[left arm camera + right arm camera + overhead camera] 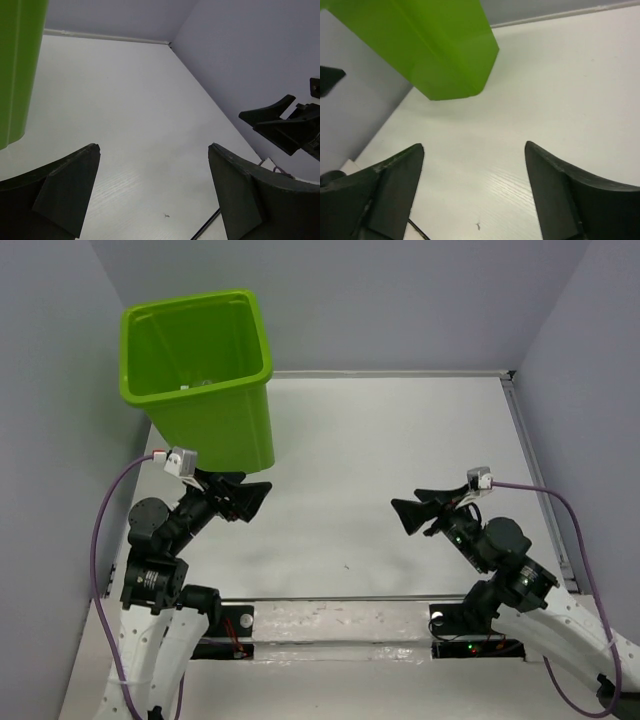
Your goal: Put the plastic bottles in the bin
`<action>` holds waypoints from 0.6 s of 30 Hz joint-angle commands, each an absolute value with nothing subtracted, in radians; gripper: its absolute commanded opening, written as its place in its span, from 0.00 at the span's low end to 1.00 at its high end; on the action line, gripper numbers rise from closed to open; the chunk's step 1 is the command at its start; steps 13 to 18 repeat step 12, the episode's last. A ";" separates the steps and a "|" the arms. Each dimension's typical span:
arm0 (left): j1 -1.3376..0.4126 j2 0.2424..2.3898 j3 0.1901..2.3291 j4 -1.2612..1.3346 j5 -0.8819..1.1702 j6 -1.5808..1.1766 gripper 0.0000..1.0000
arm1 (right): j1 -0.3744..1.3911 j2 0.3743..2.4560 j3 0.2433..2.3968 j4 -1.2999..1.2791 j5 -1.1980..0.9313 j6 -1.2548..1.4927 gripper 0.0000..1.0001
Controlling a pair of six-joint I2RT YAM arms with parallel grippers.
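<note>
From above, the lime-green bin [200, 380] stands upright on the far left part of the white table [400, 430], close to the left wall, with its open mouth towards the camera. A small pale spot shows low inside it, too small to tell what it is. The left gripper [262, 498] hangs just in front of the bin's base and points to the right. The right gripper [405, 512] is well apart from it on the right side and points to the left, so the 2 face each other over bare table. A purple cable [100, 530] runs along each arm. In the left wrist view, the 2 dark fingers [65, 185] of the left gripper are spread wide and nothing is between them. Only the table surface and a tiny dark speck [166, 215] lie under them. A wall of the bin [17, 70] fills the left edge, and the right gripper [280, 120] shows at the right against the grey wall [240, 50]. In the right wrist view, the fingers [565, 190] of the right gripper [474, 145] are also wide apart and hold nothing. The bin [435, 45] stands ahead at the upper left, not touching them, and the same kind of speck [477, 226] lies on the table below.
</note>
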State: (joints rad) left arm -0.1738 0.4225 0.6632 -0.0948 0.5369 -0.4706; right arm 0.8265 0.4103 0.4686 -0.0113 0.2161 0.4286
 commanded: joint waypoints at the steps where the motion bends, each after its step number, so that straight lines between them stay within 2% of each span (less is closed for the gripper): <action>1: -0.170 0.396 0.634 -0.017 0.566 -0.525 0.99 | 0.834 0.315 0.434 -0.127 0.256 0.518 0.93; 12: -0.170 0.428 0.689 0.058 0.557 -0.526 0.99 | 0.834 0.360 0.687 -0.184 0.291 0.368 0.97; 18: -0.170 0.428 0.689 0.058 0.557 -0.526 0.99 | 0.834 0.360 0.687 -0.184 0.291 0.368 0.97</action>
